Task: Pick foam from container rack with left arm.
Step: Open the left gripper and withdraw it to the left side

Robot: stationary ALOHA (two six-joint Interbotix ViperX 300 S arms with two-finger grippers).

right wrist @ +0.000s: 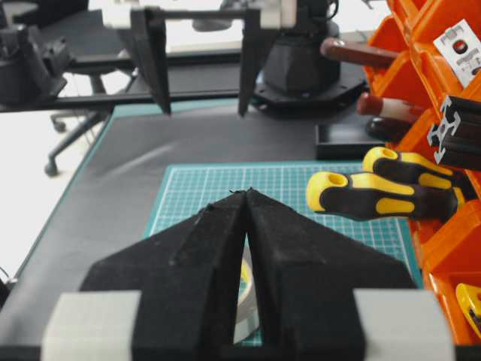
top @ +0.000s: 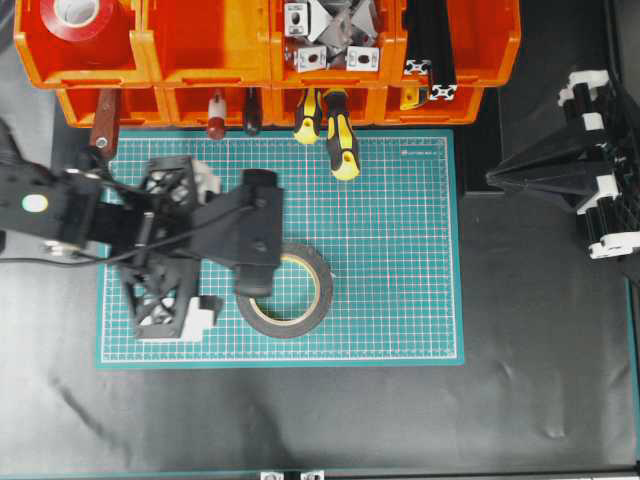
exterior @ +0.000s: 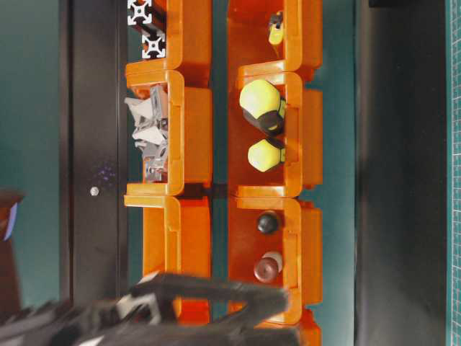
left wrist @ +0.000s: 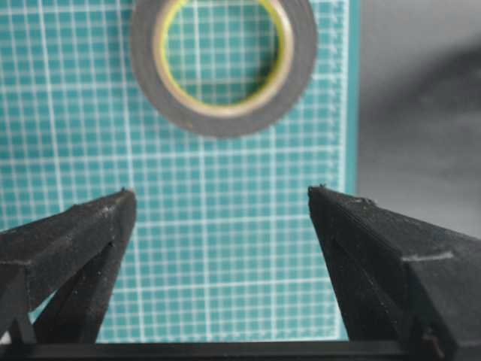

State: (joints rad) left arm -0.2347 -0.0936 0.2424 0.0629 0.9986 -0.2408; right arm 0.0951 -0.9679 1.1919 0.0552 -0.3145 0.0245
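Observation:
The foam (top: 290, 290), a black roll with a cream-yellow inner liner, lies flat on the green cutting mat (top: 400, 250), in front of the orange container rack (top: 250, 60). My left gripper (top: 170, 245) is above the mat just left of the roll, and part of the wrist covers the roll's left edge. In the left wrist view the gripper (left wrist: 222, 192) is open and empty, with the foam (left wrist: 222, 113) beyond the fingertips and apart from them. My right gripper (top: 490, 178) is shut and empty at the mat's right edge. It also shows in the right wrist view (right wrist: 246, 192).
A red tape roll (top: 85, 20) sits in the back-left bin. Yellow-black screwdrivers (top: 335, 130) jut from a front bin over the mat. Metal brackets (top: 330, 40) and black profiles (top: 430, 60) fill the back bins. Black table (top: 540, 350) surrounds the mat.

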